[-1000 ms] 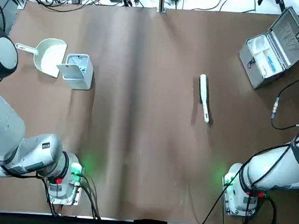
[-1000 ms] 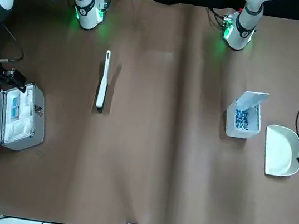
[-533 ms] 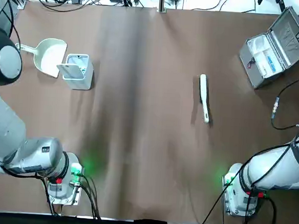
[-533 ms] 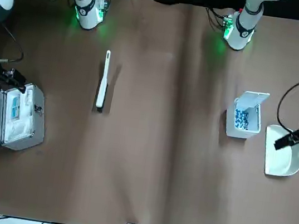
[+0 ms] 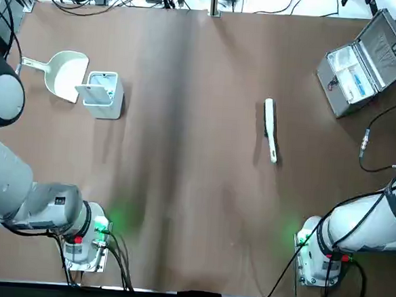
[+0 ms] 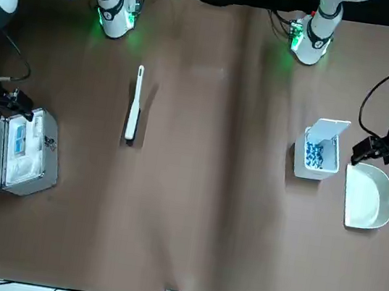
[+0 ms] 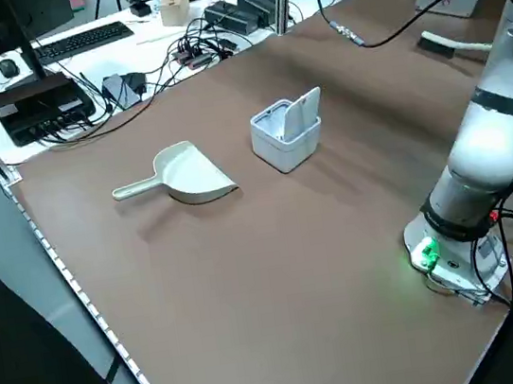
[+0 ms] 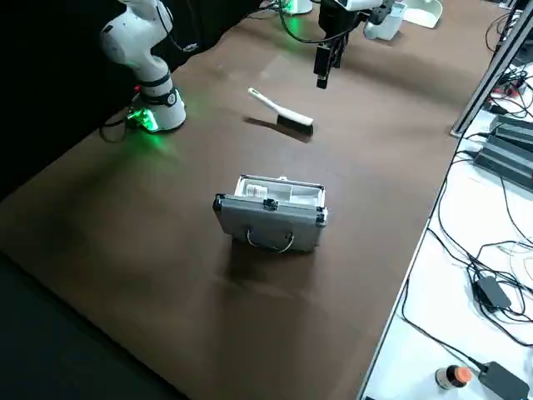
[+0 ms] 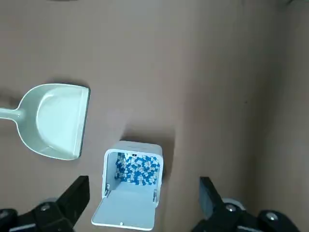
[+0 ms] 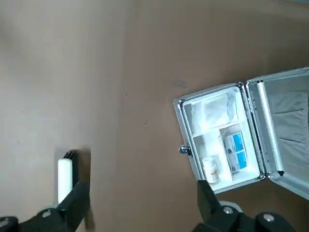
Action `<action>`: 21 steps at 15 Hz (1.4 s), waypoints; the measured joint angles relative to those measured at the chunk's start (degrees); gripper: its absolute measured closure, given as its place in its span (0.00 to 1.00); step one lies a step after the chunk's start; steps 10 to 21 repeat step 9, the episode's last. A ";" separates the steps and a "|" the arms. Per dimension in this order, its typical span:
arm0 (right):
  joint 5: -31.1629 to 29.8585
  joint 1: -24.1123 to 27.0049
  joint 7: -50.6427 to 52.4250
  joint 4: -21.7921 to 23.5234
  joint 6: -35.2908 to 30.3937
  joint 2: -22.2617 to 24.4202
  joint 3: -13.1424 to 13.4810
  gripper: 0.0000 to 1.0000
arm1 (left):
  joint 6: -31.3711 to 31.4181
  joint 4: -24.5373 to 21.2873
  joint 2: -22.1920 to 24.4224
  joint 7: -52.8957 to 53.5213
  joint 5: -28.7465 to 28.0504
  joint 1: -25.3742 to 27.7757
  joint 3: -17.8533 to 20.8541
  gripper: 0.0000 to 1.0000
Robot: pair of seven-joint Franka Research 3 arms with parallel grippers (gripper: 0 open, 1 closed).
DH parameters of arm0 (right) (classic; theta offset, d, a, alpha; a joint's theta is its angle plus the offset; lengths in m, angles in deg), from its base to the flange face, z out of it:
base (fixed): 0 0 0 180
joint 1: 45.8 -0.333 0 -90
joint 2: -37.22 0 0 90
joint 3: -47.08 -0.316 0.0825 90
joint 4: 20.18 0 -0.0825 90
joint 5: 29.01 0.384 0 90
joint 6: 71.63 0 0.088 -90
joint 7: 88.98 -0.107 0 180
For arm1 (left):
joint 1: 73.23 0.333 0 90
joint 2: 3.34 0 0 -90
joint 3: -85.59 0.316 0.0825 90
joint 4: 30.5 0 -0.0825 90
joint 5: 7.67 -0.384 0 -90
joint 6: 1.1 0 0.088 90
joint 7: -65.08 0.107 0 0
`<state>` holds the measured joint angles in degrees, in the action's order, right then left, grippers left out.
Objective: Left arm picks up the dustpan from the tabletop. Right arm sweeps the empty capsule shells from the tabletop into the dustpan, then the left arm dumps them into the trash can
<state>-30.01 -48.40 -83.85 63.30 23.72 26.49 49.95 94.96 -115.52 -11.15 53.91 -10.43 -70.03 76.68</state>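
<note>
Your left gripper point(image 9: 145, 200) hovers above the surface point(image 5: 195, 189) near the dustpan point(image 5: 66, 75), its fingers wide and empty. The dustpan lies beside the trash can point(image 5: 102, 94). Your right gripper point(image 10: 146, 199) hangs near the open case point(image 5: 356, 71), fingers wide.

no readable text, label, brand, number or sign on anything, small dark marks on the case point(image 5: 353, 71) at the desk's point(image 5: 204, 156) one o'clock too tiny to make out
</note>
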 joint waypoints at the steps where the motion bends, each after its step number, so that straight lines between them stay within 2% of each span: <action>1: 0.00 0.00 0.00 0.00 0.00 0.00 0.00 0.01 | 0.00 0.00 0.01 0.51 0.00 -0.07 0.03 0.00; 21: 0.00 0.00 0.00 0.00 0.20 0.00 0.02 0.01 | -0.33 -0.04 0.69 3.86 -0.01 -0.62 0.29 0.00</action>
